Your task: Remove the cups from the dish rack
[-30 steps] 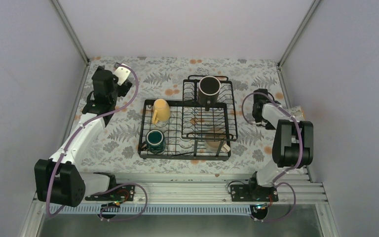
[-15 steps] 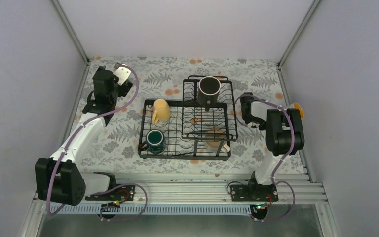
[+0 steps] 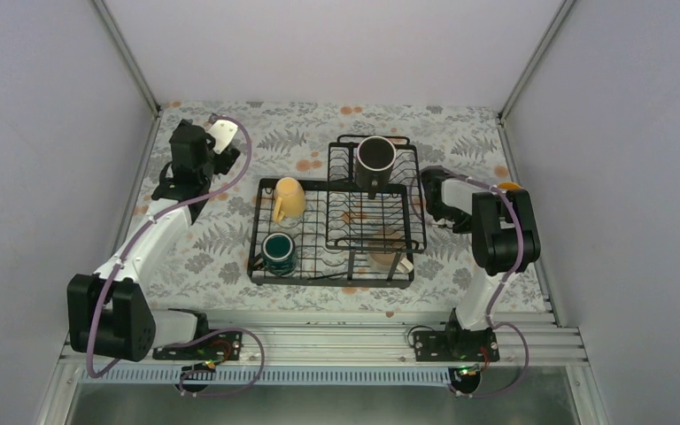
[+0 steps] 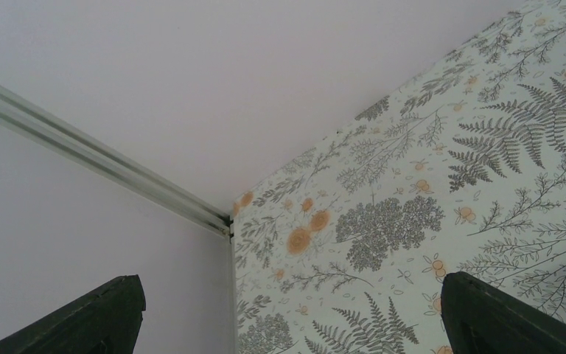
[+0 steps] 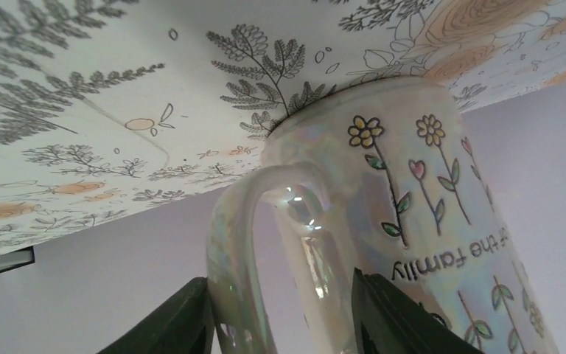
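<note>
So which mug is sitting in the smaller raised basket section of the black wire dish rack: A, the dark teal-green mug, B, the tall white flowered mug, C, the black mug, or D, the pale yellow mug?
C: the top view shows the black mug standing inside the raised basket at the far side of the black wire dish rack.
</note>
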You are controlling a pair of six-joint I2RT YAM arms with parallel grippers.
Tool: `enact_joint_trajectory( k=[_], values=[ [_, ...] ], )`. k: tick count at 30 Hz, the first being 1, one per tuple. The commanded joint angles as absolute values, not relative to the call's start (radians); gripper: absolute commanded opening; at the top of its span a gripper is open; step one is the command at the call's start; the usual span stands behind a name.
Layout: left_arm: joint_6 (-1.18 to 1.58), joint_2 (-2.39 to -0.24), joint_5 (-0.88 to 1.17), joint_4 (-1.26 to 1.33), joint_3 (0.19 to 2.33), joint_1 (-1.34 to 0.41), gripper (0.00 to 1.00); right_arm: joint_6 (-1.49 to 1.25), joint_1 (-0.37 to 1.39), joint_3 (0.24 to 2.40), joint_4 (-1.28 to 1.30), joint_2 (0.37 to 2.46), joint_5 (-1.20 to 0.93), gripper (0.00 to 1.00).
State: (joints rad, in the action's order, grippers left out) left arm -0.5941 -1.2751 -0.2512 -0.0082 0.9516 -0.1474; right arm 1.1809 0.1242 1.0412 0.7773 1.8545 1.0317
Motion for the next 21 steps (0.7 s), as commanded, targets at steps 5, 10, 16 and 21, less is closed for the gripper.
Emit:
enact_joint_trajectory(
  k=[5,10,16,21],
  values=[
    [-0.586,-1.279,-0.235,0.015,0.95,-0.144,1.0,1.098,0.142,1.154,0.847,1.839,0.926,0.56],
    [-0.584,-1.275,-0.237,0.015,0.945,-0.143,1.0,1.062,0.159,1.216,0.885,1.783,0.743,0.64],
    [-0.569,-1.279,-0.234,0.0,0.963,-0.144,1.0,0.974,0.15,1.202,0.882,1.713,0.484,0.98],
    [-0.563,-1.269,-0.238,-0.035,0.993,-0.146,1.0,0.913,0.098,1.199,0.854,1.671,0.278,1.0]
  ],
)
